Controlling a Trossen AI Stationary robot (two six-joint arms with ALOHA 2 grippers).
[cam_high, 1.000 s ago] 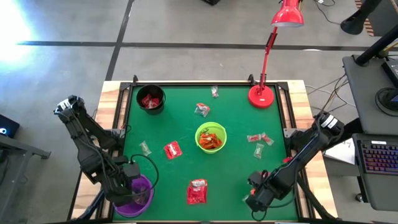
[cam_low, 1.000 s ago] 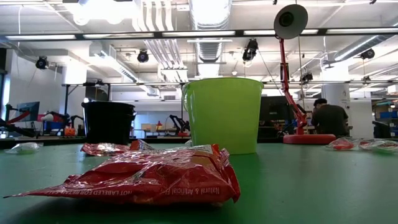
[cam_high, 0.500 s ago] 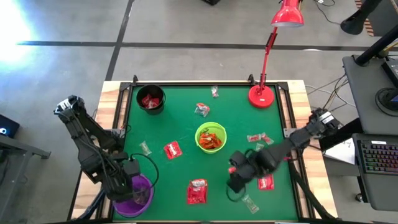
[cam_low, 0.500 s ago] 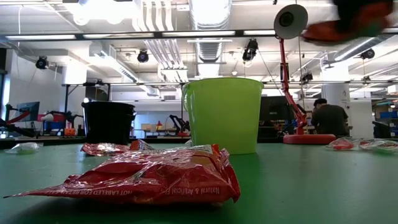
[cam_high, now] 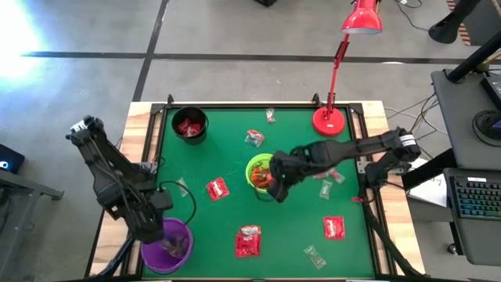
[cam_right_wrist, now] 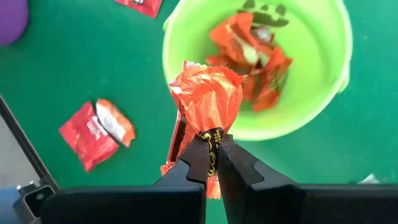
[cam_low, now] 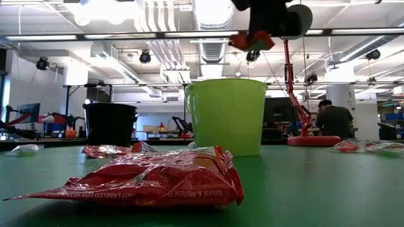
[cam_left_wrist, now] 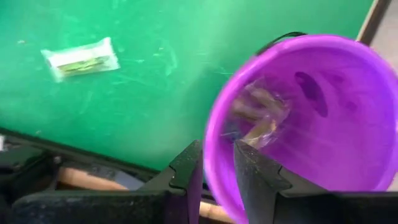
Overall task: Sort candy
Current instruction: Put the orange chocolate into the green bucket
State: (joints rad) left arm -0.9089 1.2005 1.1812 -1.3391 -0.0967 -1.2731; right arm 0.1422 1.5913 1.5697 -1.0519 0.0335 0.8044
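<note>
On the green table [cam_high: 235,149] I had three bowls: the black bowl [cam_high: 190,124] at the far left corner, the lime-green bowl [cam_high: 264,172] in the middle, and the purple bowl [cam_high: 167,245] at the near left edge. One second before, my right arm was low at the near right corner; now it had crossed the table, and the right gripper [cam_high: 274,182] was at the near rim of the lime-green bowl. Its fingers were closed tight on an orange-red wrapper [cam_right_wrist: 207,99], which hung above the rim in the right wrist view. The bowl already held several wrappers of the same colour, so I judged this piece was ready for release there.

My left gripper [cam_left_wrist: 214,177] stood at the rim of the purple bowl with only a narrow gap between its fingers, and it held nothing that I could see. A pale twist wrapper [cam_left_wrist: 258,115] lay inside that bowl.

Much candy remained loose on the table: a flat red packet [cam_high: 217,188] left of the lime-green bowl, another [cam_high: 248,240] near the front, one more [cam_high: 334,227] on the right, and small clear pieces [cam_high: 182,186] between them. The sorting was not nearly finished, in my opinion.
</note>
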